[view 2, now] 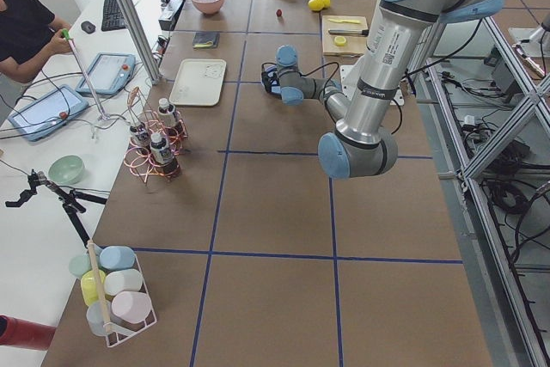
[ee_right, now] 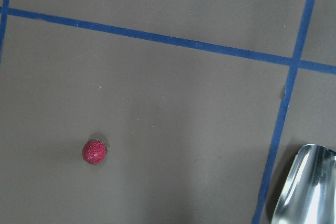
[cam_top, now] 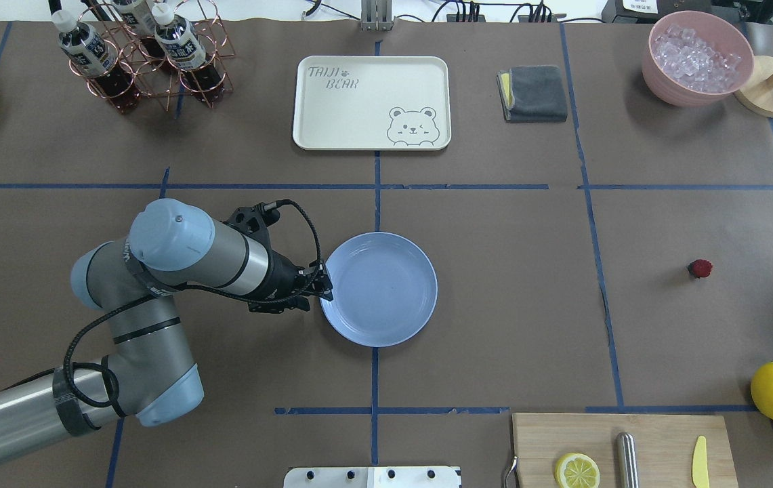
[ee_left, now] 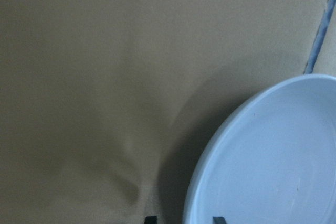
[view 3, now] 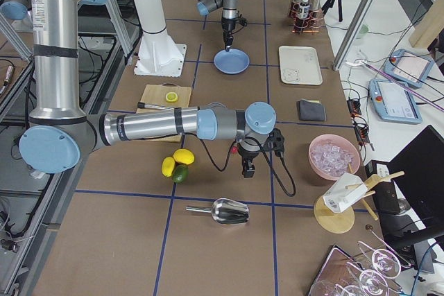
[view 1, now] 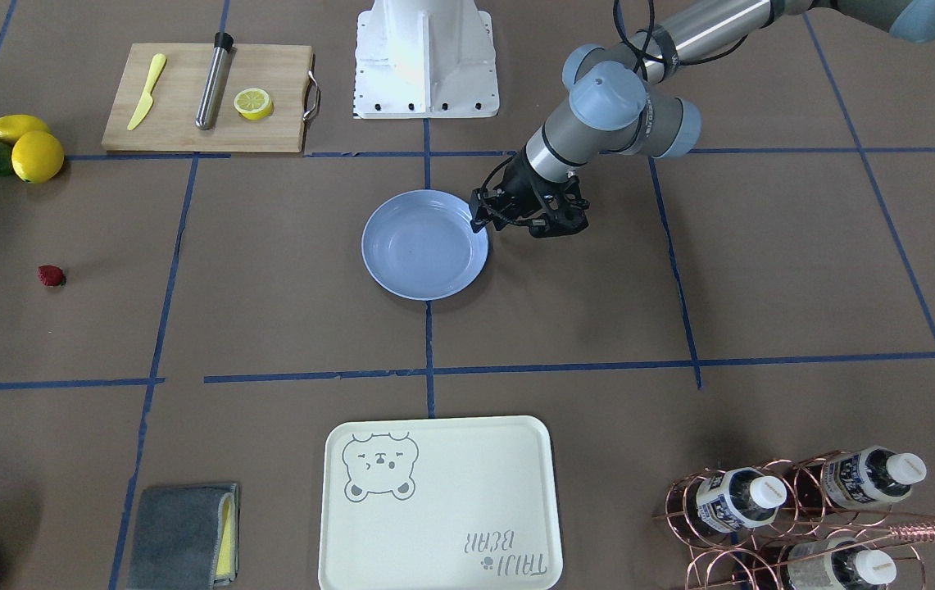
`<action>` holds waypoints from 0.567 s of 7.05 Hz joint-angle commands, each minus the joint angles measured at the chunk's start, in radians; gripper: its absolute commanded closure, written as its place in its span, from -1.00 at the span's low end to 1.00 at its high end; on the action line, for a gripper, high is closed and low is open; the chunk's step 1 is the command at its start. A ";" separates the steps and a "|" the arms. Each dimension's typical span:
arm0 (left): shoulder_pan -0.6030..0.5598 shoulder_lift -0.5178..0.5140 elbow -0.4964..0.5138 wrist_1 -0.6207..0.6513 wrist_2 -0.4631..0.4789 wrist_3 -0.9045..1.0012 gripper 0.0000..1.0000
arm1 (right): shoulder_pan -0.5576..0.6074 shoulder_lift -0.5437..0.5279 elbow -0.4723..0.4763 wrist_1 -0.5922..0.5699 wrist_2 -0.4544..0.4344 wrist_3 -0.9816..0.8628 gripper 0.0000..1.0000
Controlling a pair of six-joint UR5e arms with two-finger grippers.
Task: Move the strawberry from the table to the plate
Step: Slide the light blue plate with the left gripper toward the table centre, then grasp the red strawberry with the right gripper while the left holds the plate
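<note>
Left gripper [cam_top: 317, 288]: fingers [ee_left: 217, 219] spread, 1 on either side of the plate [cam_top: 386, 298] rim; contact unclear. Right gripper [view 3: 248, 168]: opening cannot be told. Strawberry [view 1: 51, 276] lies on table [view 1: 270, 311], well apart from plate.
</note>
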 commanded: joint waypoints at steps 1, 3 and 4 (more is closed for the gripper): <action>-0.048 0.039 -0.080 0.001 -0.011 0.001 -0.01 | -0.097 -0.009 -0.052 0.184 -0.014 0.217 -1.00; -0.048 0.042 -0.091 0.001 -0.009 0.001 -0.01 | -0.211 -0.018 -0.162 0.555 -0.095 0.525 -0.99; -0.048 0.044 -0.101 0.001 -0.009 -0.004 -0.01 | -0.312 -0.034 -0.164 0.713 -0.193 0.725 -0.94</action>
